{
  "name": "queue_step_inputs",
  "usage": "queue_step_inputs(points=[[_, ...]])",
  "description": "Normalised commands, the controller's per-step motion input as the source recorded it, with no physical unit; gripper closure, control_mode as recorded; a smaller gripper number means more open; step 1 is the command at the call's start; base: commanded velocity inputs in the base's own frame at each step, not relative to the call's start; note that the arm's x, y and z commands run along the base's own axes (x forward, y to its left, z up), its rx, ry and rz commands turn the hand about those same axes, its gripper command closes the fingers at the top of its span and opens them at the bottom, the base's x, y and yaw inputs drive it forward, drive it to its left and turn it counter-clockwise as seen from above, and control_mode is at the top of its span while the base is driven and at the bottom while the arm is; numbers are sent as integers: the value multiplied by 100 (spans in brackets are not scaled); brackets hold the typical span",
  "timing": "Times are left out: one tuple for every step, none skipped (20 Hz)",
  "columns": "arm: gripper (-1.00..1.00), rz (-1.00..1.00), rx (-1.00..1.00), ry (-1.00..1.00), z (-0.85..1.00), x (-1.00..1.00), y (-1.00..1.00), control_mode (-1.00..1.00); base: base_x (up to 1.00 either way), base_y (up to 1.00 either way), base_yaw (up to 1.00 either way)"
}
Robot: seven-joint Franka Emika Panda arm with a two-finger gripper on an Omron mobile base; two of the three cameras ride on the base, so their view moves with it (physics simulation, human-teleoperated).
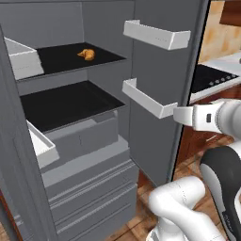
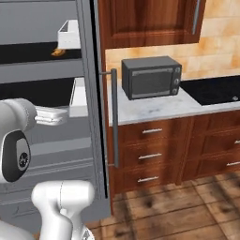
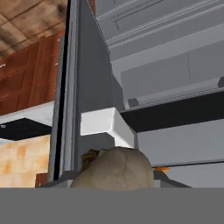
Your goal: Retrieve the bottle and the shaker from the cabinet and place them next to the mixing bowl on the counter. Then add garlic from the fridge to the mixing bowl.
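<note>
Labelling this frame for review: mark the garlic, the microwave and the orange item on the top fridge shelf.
garlic [image 3: 114, 168]: hand view, middle of the pale bulb.
microwave [image 2: 151, 77]: right base view, centre of its door.
orange item [image 1: 86, 54]: left base view, its middle, on the top shelf.

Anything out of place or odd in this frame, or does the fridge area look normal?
Nothing looks spilled or damaged. The fridge stands open, its dark shelves nearly bare apart from a small orange item on the upper shelf. In the hand view a pale, rounded garlic bulb sits close before the camera; whether the gripper grips it cannot be told.
</note>
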Motion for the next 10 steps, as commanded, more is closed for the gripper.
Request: queue_step_inputs(points=[[100, 0, 0, 0, 0, 0, 0, 100, -99, -19, -45], [100, 0, 0, 0, 0, 0, 0, 100, -97, -19, -45], [100, 0, 0, 0, 0, 0, 0, 100, -96, -21, -45], [100, 0, 0, 0, 0, 0, 0, 100, -99, -21, -45], [100, 0, 0, 0, 0, 0, 0, 100, -100, -20, -45], [100, 0, 0, 0, 0, 0, 0, 100, -100, -19, -45], [100, 0, 0, 0, 0, 0, 0, 100, -100, -14, -45], [100, 0, 0, 0, 0, 0, 0, 100, -100, -15, -45], [100, 0, 0, 0, 0, 0, 0, 100, -100, -18, -46], [100, 0, 0, 0, 0, 0, 0, 100, -100, -17, -47]])
